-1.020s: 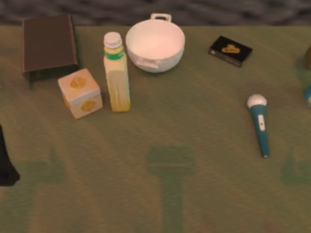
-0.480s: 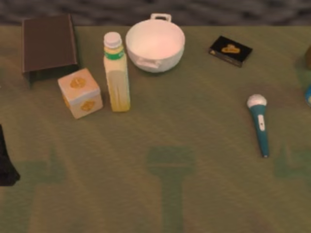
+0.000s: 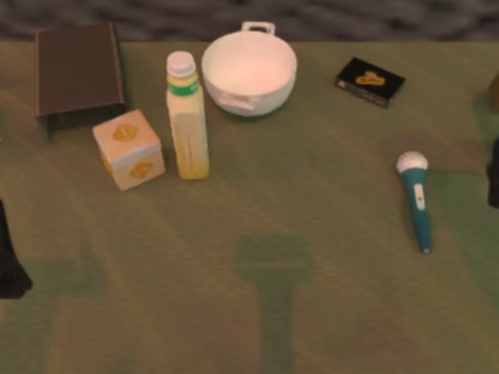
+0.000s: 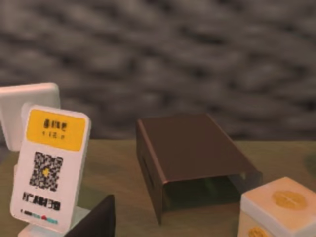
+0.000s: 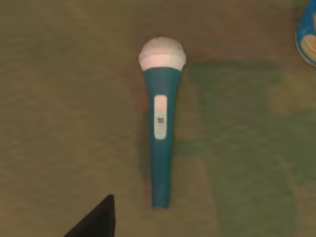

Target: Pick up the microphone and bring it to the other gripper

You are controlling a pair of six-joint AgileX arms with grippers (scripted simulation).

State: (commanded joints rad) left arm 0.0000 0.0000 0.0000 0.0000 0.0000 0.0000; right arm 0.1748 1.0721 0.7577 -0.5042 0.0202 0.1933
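The microphone [image 3: 415,199] lies flat on the green table at the right, white head toward the far edge, teal handle toward the near edge. In the right wrist view the microphone [image 5: 160,123] lies full length on the table below the camera, with nothing touching it. Only a dark edge of my right gripper [image 3: 493,175] shows at the table's right border, just right of the microphone; one black finger [image 5: 96,222] shows beside the handle's end, set off to the side, open. My left gripper [image 3: 9,261] is parked at the left edge, one finger [image 4: 96,219] in view, open and empty.
At the back left are a brown open-ended box [image 3: 78,74], a white cube with orange marks [image 3: 129,148] and a yellow bottle [image 3: 187,117]. A white bowl [image 3: 249,70] and a black card box [image 3: 370,81] stand at the back. A QR sign [image 4: 49,168] stands near the left gripper.
My right gripper has come into the top view at the right edge, covering the blue object there, and its shadow has slid left toward the microphone. The microphone and left arm have not moved.
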